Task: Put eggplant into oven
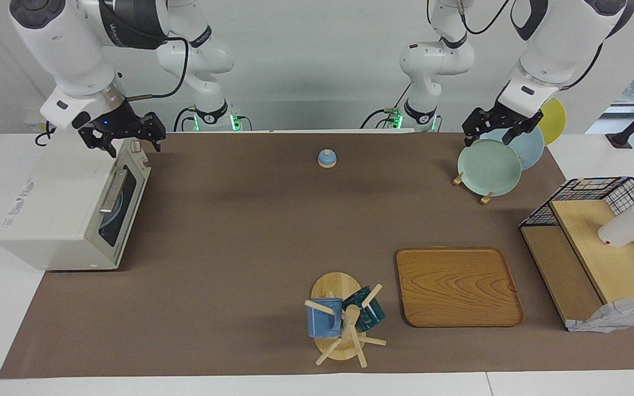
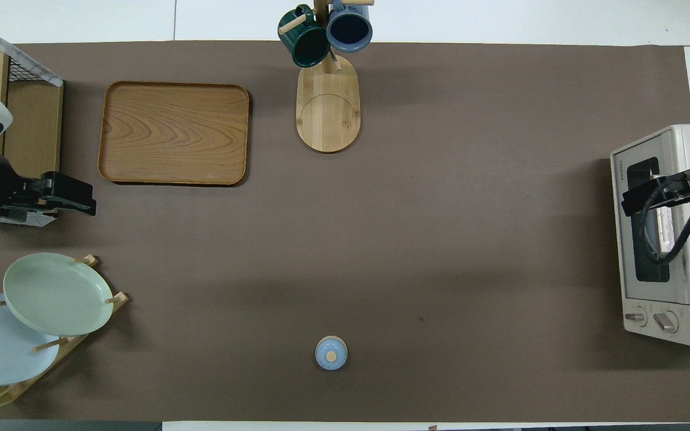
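Two fingers of the right gripper (image 1: 132, 144) stand apart with nothing between them, as far as the facing view lets me judge. They point down over the oven (image 1: 58, 220), above the top edge of its door near the middle of its width. In the facing view they look just clear of the casing, not touching it.

The door (image 1: 121, 203) is shut and its bar handle (image 1: 112, 192) is untouched. No eggplant shows in either view. The door glass shows only a faint pale curve, so I cannot tell whether the eggplant lies inside.

If the step in hand is opening the door, the fingers should come down in front of the door and straddle the middle of the bar. They should close squarely on it and then follow the door's arc down and outward, not pull straight. A grip near one end of the bar could twist the light oven on the mat (image 1: 251, 220).

Outward from the fingers, the right wrist is bent steeply down and the forearm rises toward the right arm's end of the table, with its cable looping above.

The left gripper (image 1: 490, 132) waits over the mat beside the green plate (image 1: 488, 166) in the plate rack. Its fingers are likewise apart and hold nothing.
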Controlling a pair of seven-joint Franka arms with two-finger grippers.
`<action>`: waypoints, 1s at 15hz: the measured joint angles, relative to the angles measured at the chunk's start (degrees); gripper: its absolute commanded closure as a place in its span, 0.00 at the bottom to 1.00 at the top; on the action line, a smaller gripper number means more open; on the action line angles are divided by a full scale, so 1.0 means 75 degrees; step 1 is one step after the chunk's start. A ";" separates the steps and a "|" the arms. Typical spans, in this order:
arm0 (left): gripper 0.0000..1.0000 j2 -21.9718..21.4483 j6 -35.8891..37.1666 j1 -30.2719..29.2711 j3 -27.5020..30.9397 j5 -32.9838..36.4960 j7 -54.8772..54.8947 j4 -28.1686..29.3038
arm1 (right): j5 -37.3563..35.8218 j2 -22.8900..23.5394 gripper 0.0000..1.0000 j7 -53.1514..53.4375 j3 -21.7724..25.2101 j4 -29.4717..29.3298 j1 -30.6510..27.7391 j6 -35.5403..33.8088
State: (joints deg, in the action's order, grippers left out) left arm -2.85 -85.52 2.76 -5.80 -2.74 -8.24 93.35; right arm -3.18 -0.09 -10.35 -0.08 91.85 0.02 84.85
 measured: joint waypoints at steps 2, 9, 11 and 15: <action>0.00 0.0000 0.0000 0.0000 0.0000 0.0000 0.0000 0.0000 | 0.0000 -0.0098 0.00 0.0101 0.0114 0.0009 0.0166 0.0059; 0.00 0.0000 0.0000 0.0000 -0.0001 0.0000 0.0000 0.0000 | 0.0001 -0.0121 0.00 0.0270 0.0197 -0.0035 0.0320 0.0073; 0.00 0.0000 0.0000 0.0000 0.0000 0.0000 0.0000 0.0000 | 0.0006 -0.0120 0.00 0.0271 0.0273 -0.0034 0.0314 0.0070; 0.00 0.0000 0.0000 0.0000 -0.0001 0.0000 0.0000 0.0000 | 0.0072 -0.0117 0.00 0.0271 0.0317 -0.0034 0.0308 0.0071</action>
State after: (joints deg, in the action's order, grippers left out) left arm -2.85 -85.52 2.76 -5.80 -2.74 -8.25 93.35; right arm -2.64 -0.97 -8.32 2.30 91.60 2.33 85.38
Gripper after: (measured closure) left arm 0.000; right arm 0.000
